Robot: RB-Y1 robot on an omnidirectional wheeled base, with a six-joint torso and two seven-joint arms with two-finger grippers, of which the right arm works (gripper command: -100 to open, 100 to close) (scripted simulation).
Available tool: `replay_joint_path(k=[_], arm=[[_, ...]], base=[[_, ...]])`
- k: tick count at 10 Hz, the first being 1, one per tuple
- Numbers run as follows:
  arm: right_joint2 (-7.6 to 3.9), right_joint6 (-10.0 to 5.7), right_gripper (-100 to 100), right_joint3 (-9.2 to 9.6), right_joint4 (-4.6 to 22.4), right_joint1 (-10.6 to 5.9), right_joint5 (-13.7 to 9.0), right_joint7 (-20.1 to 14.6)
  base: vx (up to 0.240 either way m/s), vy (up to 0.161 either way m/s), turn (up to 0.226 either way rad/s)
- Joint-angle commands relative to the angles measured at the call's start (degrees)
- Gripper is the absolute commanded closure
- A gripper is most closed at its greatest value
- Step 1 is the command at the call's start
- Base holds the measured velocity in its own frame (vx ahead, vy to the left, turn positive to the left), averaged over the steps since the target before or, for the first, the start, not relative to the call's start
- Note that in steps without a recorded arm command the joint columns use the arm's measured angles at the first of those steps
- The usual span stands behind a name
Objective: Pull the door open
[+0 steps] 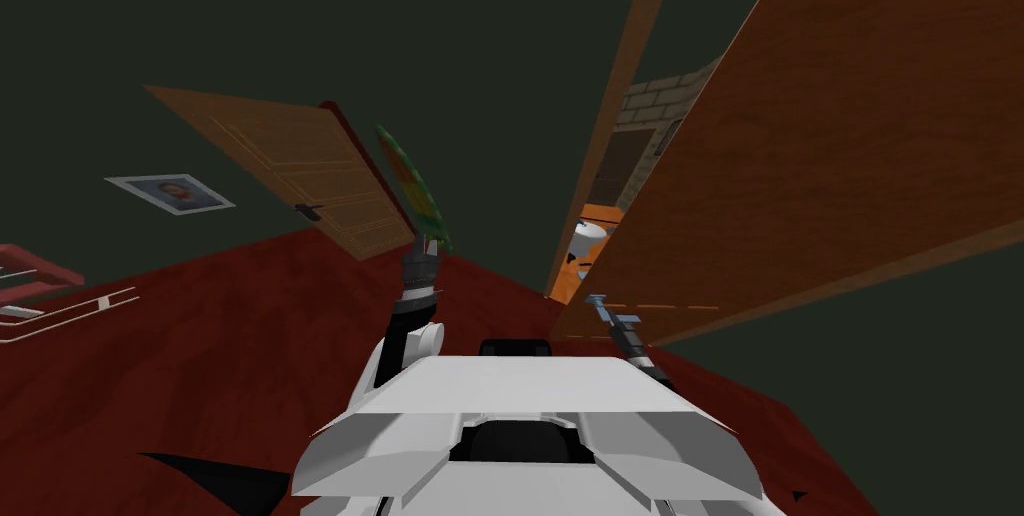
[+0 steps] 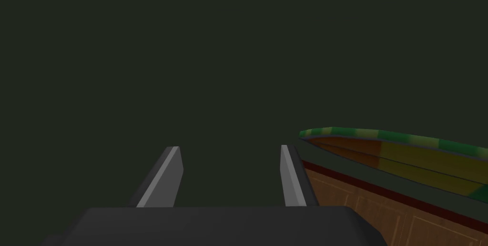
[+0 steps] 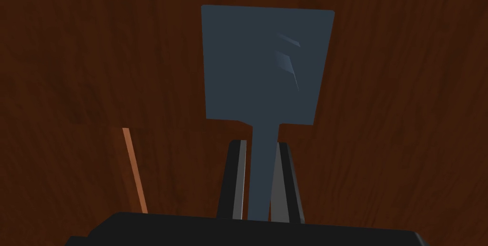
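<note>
Door (image 1: 820, 160) is close on my right. It's a big flat slab, brown wood grain, matte. It stands at an angle to its frame (image 1: 622, 90) with a gap between them, so I judge it already partly open.

Lever (image 3: 263, 181) is a thin flat blue-grey bar coming off a squarish backplate (image 3: 267, 62) in the same colour. Both look smooth and hard, with a faint sheen. Right gripper (image 3: 261, 144) is clamped narrow on the bar, one blade pressing each side.

Step in hand is the pull:
- Draw along the door's arc, not straight back.
- Let the wrist yaw with the slab so the blades sit square on the bar.
- Smooth bar plus thin blades looks like a slip risk, so go slow and steady.
- I'd back the base up rather than overextend the arm.

Can't make out the hinge side.

Left gripper (image 2: 229, 147) is raised front-left, blades wide apart, holding nothing. A green-and-yellow striped board (image 2: 405, 152) is just beside it.
</note>
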Motion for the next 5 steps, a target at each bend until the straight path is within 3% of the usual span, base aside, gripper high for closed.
replay_joint_path(k=[1, 2, 5], arm=[[-0.32, -1.59, 100, 0.28, 1.4, 0.04, 0.1, -0.5], [-0.27, -0.74, 100, 0.15, 0.6, 0.14, 0.1, -0.3], [-0.62, -2.98, 100, 0.49, 2.2, 0.72, 0.2, -0.7]], base=[[-0.163, -0.021, 0.066], [-0.065, -0.011, 0.001], [-0.239, -0.083, 0.229]])
